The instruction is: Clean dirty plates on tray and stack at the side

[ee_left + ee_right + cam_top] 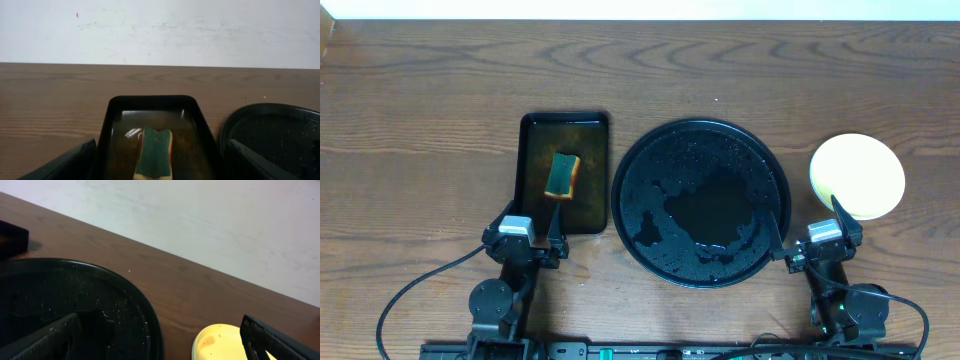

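The round black tray (645, 165) lies at the table's centre, wet with droplets and a puddle, with no plate on it. It also shows in the left wrist view (280, 120) and the right wrist view (75, 290). A pale yellow plate (857, 176) sits to the tray's right; it tops a stack whose lower plates I cannot make out. It also shows in the right wrist view (220, 342). My left gripper (532, 222) is open and empty at the near end of the rectangular tray. My right gripper (810, 225) is open and empty between the round tray and the yellow plate.
A smaller rectangular black tray (532, 135) holding brownish water stands left of the round tray. A green-and-yellow sponge (562, 176) lies in it, also seen in the left wrist view (155, 155). A white wall runs behind the table's far edge.
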